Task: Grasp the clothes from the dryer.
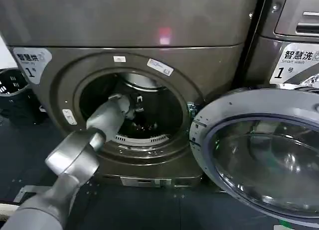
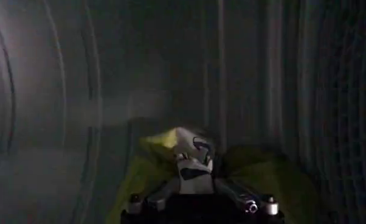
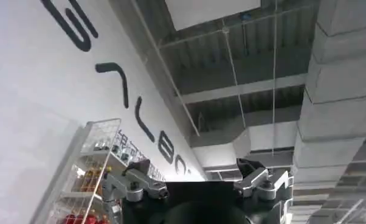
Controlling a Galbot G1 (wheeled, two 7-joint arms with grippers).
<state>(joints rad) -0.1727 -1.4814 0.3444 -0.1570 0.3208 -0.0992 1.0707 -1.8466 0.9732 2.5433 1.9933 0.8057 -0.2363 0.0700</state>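
In the head view you face the dryer [image 1: 149,65], its porthole open and its door [image 1: 259,155] swung out to 4 o'clock of the opening. A pink light [image 1: 164,36] glows on the panel at 12 o'clock above the porthole, and a white "1" label [image 1: 31,60] sits at 10 o'clock. Your left arm [image 1: 84,150] comes up from 7 o'clock and passes through the porthole; the left gripper [image 1: 138,106] is inside the drum [image 1: 144,83], near the middle of the opening. From here you cannot tell how its fingers stand. A second machine [image 1: 294,45] stands at 2 o'clock, just beside the dryer, and a dark basket [image 1: 12,85] sits at 9 o'clock.

In the left wrist view you look along the ribbed drum wall [image 2: 110,91]. The left gripper [image 2: 194,159] has its fingers drawn narrow onto a yellow-green cloth [image 2: 262,176], which bunches on both sides of the fingertips [image 2: 198,146] and lies low in the drum.

In the right wrist view the right gripper [image 3: 201,179] points up at the ceiling [image 3: 250,79], well apart from the dryer, its fingers spread wide and holding nothing. A white wall [image 3: 43,91] with dark lettering and a wire shelf [image 3: 92,170] of bottles lie beyond it.
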